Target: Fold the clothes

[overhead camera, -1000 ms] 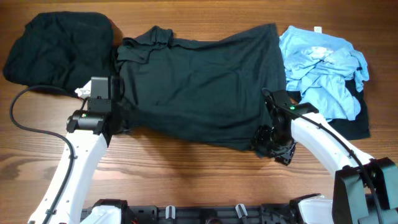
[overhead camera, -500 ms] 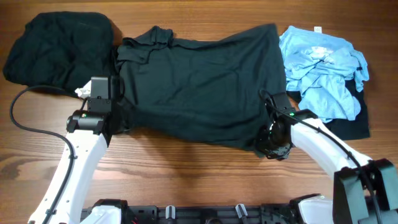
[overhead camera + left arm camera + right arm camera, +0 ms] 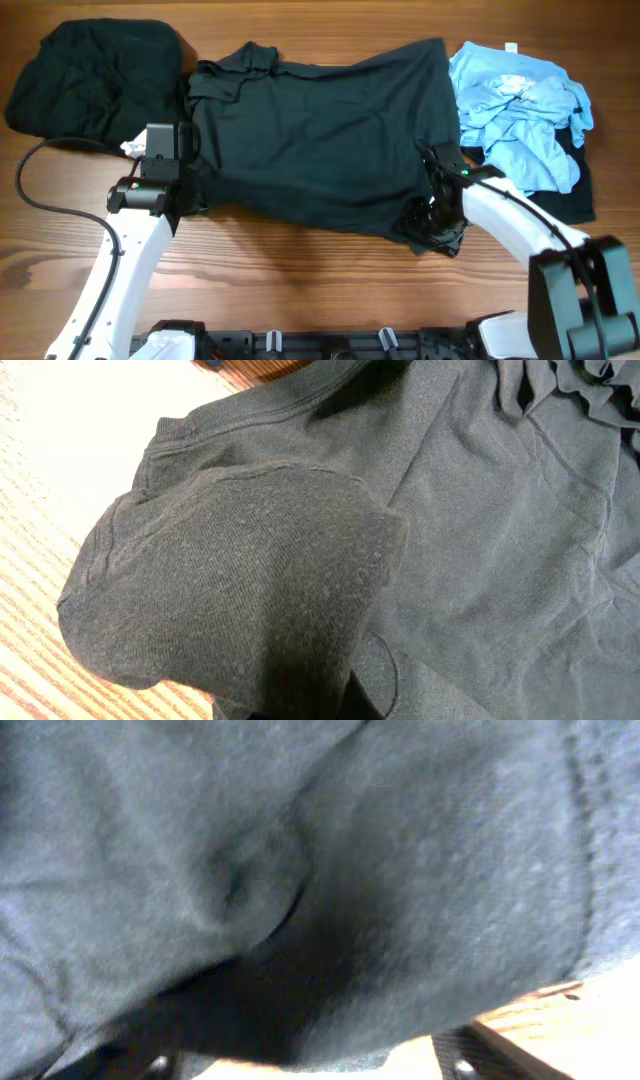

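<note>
A dark green T-shirt (image 3: 320, 130) lies spread across the middle of the table. My left gripper (image 3: 196, 190) sits at its lower left edge, shut on the sleeve (image 3: 240, 580), which bunches over the jaws and hides them. My right gripper (image 3: 432, 222) is at the shirt's lower right corner. Dark fabric (image 3: 300, 850) fills the right wrist view and covers the jaws; only the two fingertips show at the bottom edge. A black pile of clothes (image 3: 95, 75) lies at the back left. A crumpled light blue T-shirt (image 3: 515, 110) rests on a black one (image 3: 570, 200) at the right.
Bare wooden table (image 3: 300, 280) runs along the front between the two arms. A black cable (image 3: 35, 190) loops at the left by the left arm. The arm bases stand at the front edge.
My right gripper has shifted slightly down and in toward the shirt's lower right corner. The left arm and the clothes have not moved.
</note>
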Controlling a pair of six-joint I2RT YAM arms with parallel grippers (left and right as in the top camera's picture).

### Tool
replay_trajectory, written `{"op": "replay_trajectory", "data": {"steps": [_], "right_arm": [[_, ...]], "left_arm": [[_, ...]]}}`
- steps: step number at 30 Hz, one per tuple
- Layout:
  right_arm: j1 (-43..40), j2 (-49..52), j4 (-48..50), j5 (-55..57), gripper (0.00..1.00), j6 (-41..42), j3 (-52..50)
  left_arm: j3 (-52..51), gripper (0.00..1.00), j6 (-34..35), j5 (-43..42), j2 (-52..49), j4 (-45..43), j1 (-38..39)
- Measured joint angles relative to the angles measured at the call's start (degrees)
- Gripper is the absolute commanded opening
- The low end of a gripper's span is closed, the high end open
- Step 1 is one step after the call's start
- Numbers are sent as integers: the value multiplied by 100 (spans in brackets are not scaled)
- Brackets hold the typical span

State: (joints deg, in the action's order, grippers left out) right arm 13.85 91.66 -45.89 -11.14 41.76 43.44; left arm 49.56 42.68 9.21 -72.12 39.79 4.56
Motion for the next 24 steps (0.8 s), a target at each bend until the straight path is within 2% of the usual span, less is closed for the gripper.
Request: {"op": "replay_trajectory", "data": {"steps": [1, 4, 5, 7, 8, 13, 18, 24], "right_arm": [[0, 160, -109, 98, 52, 92, 103], [-2, 306, -188, 221, 32, 302, 205], [0, 321, -186, 221, 28, 328, 219], [0, 328, -138, 208, 10, 348, 234], [0, 334, -125, 192, 4, 354, 238], [0, 540, -341, 107, 4, 321, 496], [0, 815, -1814, 297, 5, 55, 1062], [-13, -772, -2778, 348, 4, -306, 1534]], "left_arm": [[0, 4, 0, -2, 0, -2, 0], [0, 4, 0, -2, 0, -22, 0], [0, 4, 0, -2, 0, -26, 0], [0, 4, 0, -2, 0, -24, 0], [0, 4, 0, -2, 0, -24, 0], [0, 4, 0, -2, 0, -39, 0], [4, 4, -116, -74, 26, 243, 0], [20, 4, -256, -177, 695, 1241, 0]]}}
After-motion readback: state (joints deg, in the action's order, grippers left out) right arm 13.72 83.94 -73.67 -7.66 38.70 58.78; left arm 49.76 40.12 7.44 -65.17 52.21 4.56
